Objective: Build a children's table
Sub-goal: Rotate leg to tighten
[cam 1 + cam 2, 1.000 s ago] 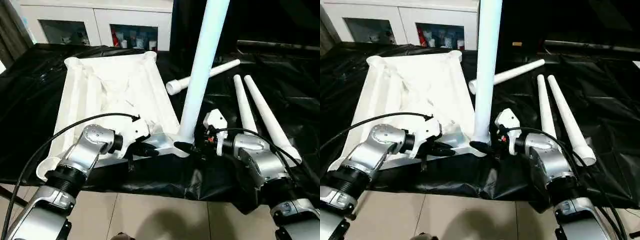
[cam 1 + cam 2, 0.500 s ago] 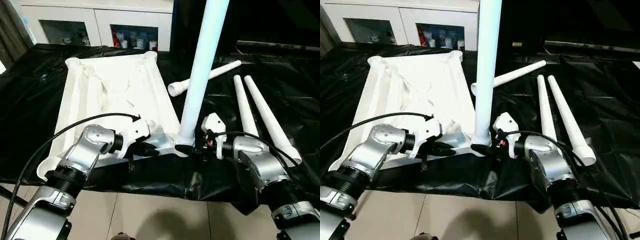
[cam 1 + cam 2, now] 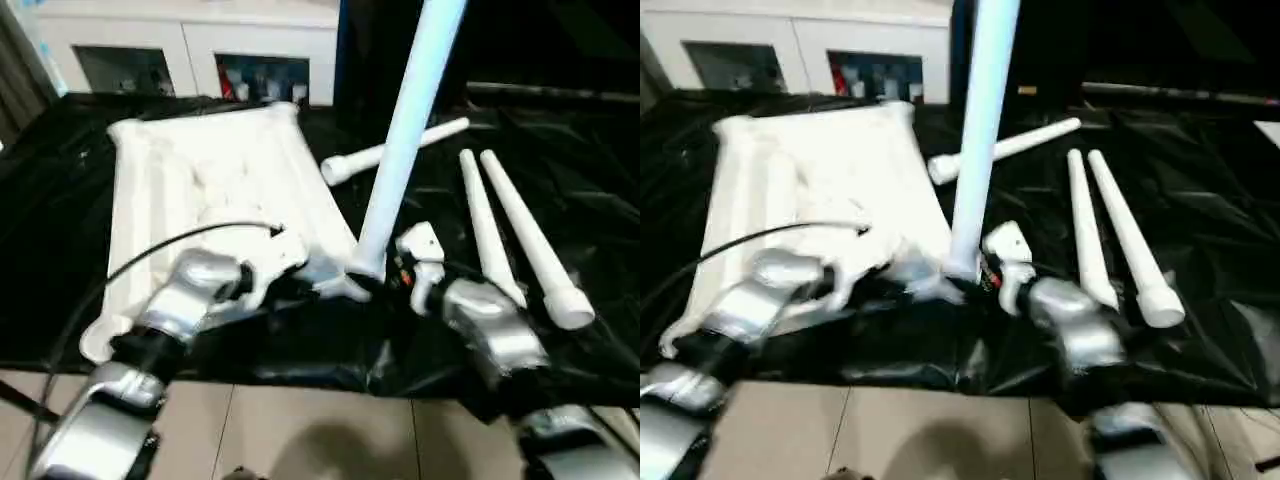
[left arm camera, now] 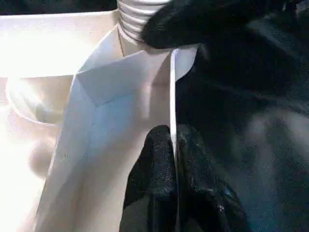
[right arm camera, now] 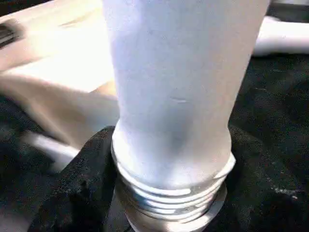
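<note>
The white plastic table top point(image 3: 210, 190) lies upside down on the black plastic sheet point(image 3: 560, 130) that covers the tabletop. Its ribbed side faces up.

One long white tube leg point(image 3: 405, 150) stands up in the near corner socket point(image 3: 355, 285) of the table top, leaning a little. In the right wrist view its threaded end point(image 5: 169, 191) shows just above the socket, so some screw rings are not yet inside.

The left gripper point(image 4: 175, 181) is at the thin white edge wall point(image 4: 173, 96) of the table top, close to that corner. Its jaws are pressed together on this wall, one black finger point(image 4: 154, 169) on each side.

The right gripper point(image 5: 166, 193) is at the bottom of the standing leg. Its black fingers point(image 5: 79, 179) sit on both sides of the threaded end, and the jaws are clamped around it.

Three more white tube legs lie on the black sheet to the right. One lying leg point(image 3: 395, 152) is behind the standing leg, pointing sideways. Two other legs point(image 3: 515, 235) lie side by side, close together, with thick ends toward the robot.

A white cabinet with glass doors point(image 3: 190, 55) stands at the back.
</note>
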